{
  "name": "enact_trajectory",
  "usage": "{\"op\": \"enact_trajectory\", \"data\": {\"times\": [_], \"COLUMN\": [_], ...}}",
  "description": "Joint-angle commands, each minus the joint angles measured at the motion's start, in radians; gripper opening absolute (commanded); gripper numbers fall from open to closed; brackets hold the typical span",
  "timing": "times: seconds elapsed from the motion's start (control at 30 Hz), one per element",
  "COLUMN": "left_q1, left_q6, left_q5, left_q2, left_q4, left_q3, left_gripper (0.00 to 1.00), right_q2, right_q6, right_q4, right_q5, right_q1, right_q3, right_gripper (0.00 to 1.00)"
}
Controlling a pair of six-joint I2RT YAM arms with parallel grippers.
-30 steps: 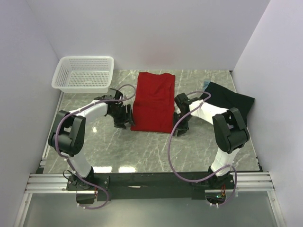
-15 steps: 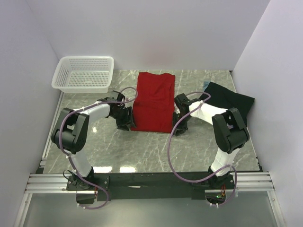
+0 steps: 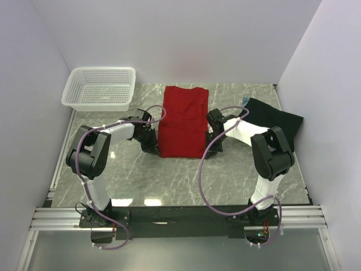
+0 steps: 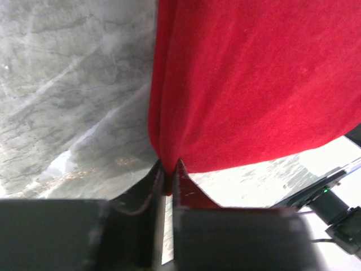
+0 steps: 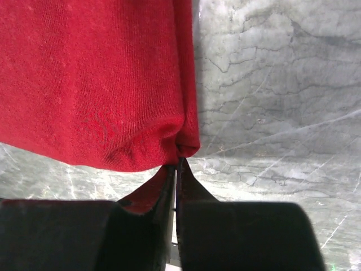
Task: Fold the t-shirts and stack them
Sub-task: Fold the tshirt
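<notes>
A bright red t-shirt [image 3: 183, 119] lies folded into a long rectangle at the table's middle, collar end toward the back wall. My left gripper [image 3: 153, 148] is shut on its near left corner, where the red cloth [image 4: 248, 79] is pinched between the black fingers [image 4: 148, 186]. My right gripper [image 3: 207, 148] is shut on the near right corner, with red cloth [image 5: 96, 84] bunched at its fingertips [image 5: 186, 180]. A black t-shirt [image 3: 276, 118] lies folded flat at the right, and a light blue edge [image 3: 246, 101] peeks out behind it.
A white mesh basket [image 3: 100, 87] stands at the back left corner. White walls close in the marble table [image 3: 169, 180] on three sides. Purple cables loop from both arms over the table.
Both grippers slid inward to the red t-shirt's near corners and closed on them. The near hem is now gathered slightly between them.
</notes>
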Motion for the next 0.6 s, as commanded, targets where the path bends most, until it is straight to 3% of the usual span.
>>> {"op": "enact_trajectory", "data": {"times": [0.0,0.23,0.57], "left_q1": [-0.007,-0.006,-0.022], "left_q6": [0.001,-0.01,-0.042], "left_q5": [-0.042,-0.152,-0.105], "left_q2": [0.004,-0.065,-0.099], "left_q4": [0.01,-0.033,-0.017], "left_q3": [0.018,0.022,-0.013], "left_gripper": [0.03,0.0,0.0], "right_q2": [-0.017,-0.075,-0.083], "right_q6": [-0.014,-0.017,-0.026], "right_q4": [-0.026,-0.08,-0.076], "right_q5": [0.034,0.095,0.075], "right_q1": [0.005,0.004,0.004], "right_q3": [0.004,-0.024,-0.05], "right_gripper": [0.03,0.0,0.0]}}
